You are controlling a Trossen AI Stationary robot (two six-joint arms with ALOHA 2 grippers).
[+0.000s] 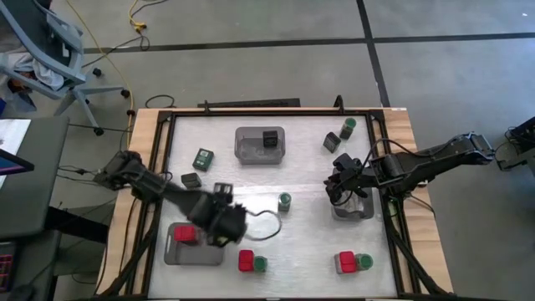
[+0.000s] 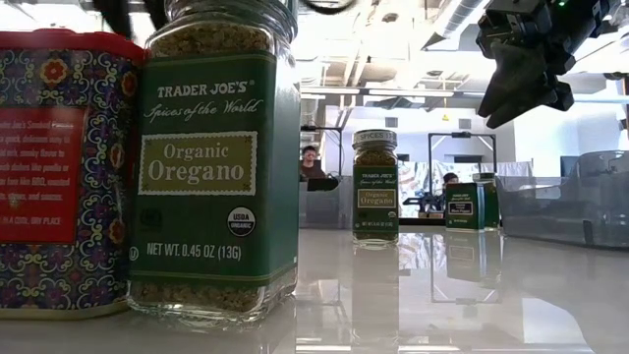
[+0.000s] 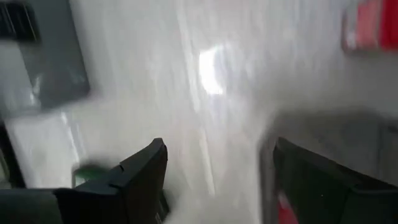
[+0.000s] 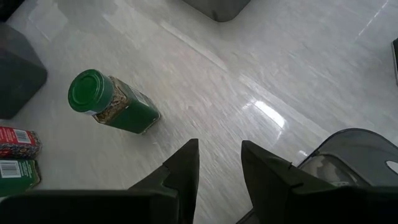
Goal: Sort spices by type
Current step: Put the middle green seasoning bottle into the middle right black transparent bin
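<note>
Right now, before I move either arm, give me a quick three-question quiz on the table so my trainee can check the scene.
1. True or false: the top-centre tray in the high view holds a black cube.
2. What sits in the tray beside the left gripper? A) red box B) green-lidded jar C) nothing
3. Which gripper hangs over the right-side tray?

Key: 1 true; 2 A; 3 the right gripper.

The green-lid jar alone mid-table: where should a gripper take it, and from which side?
Probably from above, closing on the green lid or just under it. The jar stands upright with bare table all round. The right gripper, open and empty, hovers nearest.
</note>
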